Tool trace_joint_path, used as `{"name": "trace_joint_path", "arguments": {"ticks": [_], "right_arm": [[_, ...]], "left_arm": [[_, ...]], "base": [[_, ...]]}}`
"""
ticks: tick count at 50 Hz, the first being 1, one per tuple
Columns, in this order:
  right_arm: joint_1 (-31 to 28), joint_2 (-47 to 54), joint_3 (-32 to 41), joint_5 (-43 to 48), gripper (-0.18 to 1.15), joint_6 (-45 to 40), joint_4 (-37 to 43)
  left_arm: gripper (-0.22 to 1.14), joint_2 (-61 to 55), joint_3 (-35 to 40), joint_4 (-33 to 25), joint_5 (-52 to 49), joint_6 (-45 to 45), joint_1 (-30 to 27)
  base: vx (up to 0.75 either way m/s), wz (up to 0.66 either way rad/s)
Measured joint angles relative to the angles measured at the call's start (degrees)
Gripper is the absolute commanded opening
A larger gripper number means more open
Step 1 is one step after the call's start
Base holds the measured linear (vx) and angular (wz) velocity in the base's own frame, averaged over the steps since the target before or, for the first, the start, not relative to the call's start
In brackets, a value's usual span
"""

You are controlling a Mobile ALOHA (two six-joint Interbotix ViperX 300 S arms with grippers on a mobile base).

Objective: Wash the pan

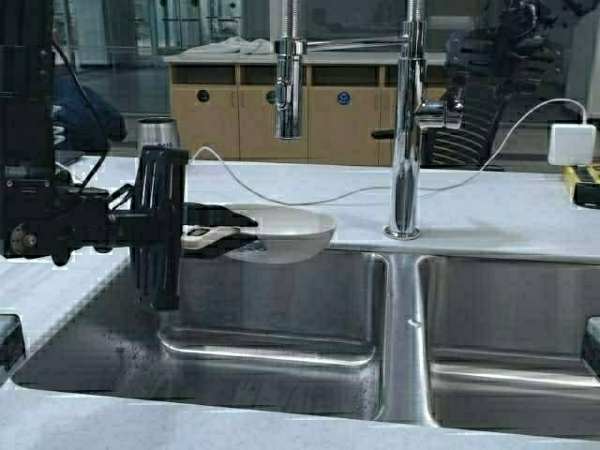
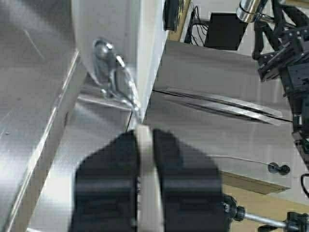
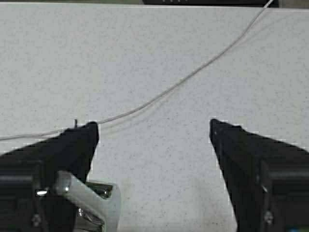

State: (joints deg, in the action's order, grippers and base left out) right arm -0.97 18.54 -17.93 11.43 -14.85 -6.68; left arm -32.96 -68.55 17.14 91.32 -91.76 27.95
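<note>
The pan [image 1: 286, 233] is cream-white and hangs level over the back of the left sink basin [image 1: 281, 319]. My left gripper [image 1: 223, 234] is shut on its handle, coming in from the left. In the left wrist view the pale handle [image 2: 145, 164] sits pinched between the black fingers of the gripper [image 2: 144, 140], and the pan's underside [image 2: 111, 29] with its metal bracket lies beyond. My right gripper [image 3: 154, 128] is open and empty over the white counter, next to the faucet's lever [image 3: 89, 203]. The right arm [image 1: 506, 56] shows dark behind the faucet.
The tall chrome faucet [image 1: 405, 141] stands between the basins, its spray head [image 1: 288, 94] above the pan. The right basin [image 1: 506, 319] lies beside the left one. A white cable [image 1: 328, 195] and charger [image 1: 572, 143] lie on the counter. A metal cup [image 1: 157, 133] stands far left.
</note>
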Motion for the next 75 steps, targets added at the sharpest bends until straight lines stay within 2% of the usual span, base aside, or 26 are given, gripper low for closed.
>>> {"name": "trace_joint_path", "arguments": {"ticks": [12, 22, 35, 45, 48, 51, 54, 55, 57, 59, 61, 67, 75], "right_arm": [[1.3, 0.0, -1.0, -1.7, 1.0, -5.2, 1.0], [1.5, -0.3, -1.8, -1.8, 1.0, -6.2, 1.1], [1.8, -6.2, -7.5, 6.1, 1.0, -5.8, -1.2], [2.3, -11.1, -10.9, 7.4, 0.98, -5.8, -1.3], [2.4, -11.3, -12.5, 7.4, 0.91, -6.2, -1.1], [2.3, -11.2, -13.9, 7.4, 0.74, -6.4, 0.1], [2.3, -10.6, -14.9, 7.4, 0.43, -6.6, 2.1], [2.3, -10.2, -15.1, 7.5, 0.23, -6.5, 2.6], [2.3, -9.1, -15.4, 7.4, -0.01, -6.4, 3.7], [2.1, -7.9, -15.4, 7.4, -0.14, -6.4, 4.7], [1.9, -6.8, -15.4, 7.5, -0.12, -6.5, 5.2], [0.5, -3.7, -14.6, 7.5, 0.14, -6.5, 5.7], [-1.5, -2.6, -13.0, 7.9, 0.06, -6.3, 5.7]], "left_arm": [[0.03, -0.1, 0.0, 0.0, 0.0, 0.0, 0.1], [0.03, -0.1, 0.2, 0.0, 0.0, 0.0, 0.1], [0.03, -0.1, 0.3, 0.0, 0.0, 0.0, 0.1], [0.03, -0.1, 0.8, 0.0, 0.0, 0.0, 0.0], [0.03, -0.1, 0.9, 0.0, 0.0, 0.0, 0.0], [0.03, -0.1, 1.0, 0.0, 0.0, 0.0, 0.1], [0.03, -0.1, 1.0, 0.0, 0.0, 0.0, 0.1], [0.03, -0.1, 1.0, 0.0, 0.0, 0.0, 0.0], [0.03, -0.1, 0.9, 0.0, 0.0, 0.0, 0.0], [0.03, -0.1, 1.0, 0.0, 0.0, 0.0, 0.1], [0.03, -0.1, 1.0, 0.0, 0.0, 0.0, 0.1], [0.03, -0.1, 1.0, 0.0, 0.0, 0.0, 0.1], [0.03, -0.1, 1.0, 0.0, 0.0, 0.0, 0.0]], "base": [[0.0, 0.0], [0.0, 0.0], [0.0, 0.0], [0.0, 0.0], [0.0, 0.0], [0.0, 0.0], [0.0, 0.0], [0.0, 0.0], [0.0, 0.0], [0.0, 0.0], [0.0, 0.0], [0.0, 0.0], [0.0, 0.0]]}}
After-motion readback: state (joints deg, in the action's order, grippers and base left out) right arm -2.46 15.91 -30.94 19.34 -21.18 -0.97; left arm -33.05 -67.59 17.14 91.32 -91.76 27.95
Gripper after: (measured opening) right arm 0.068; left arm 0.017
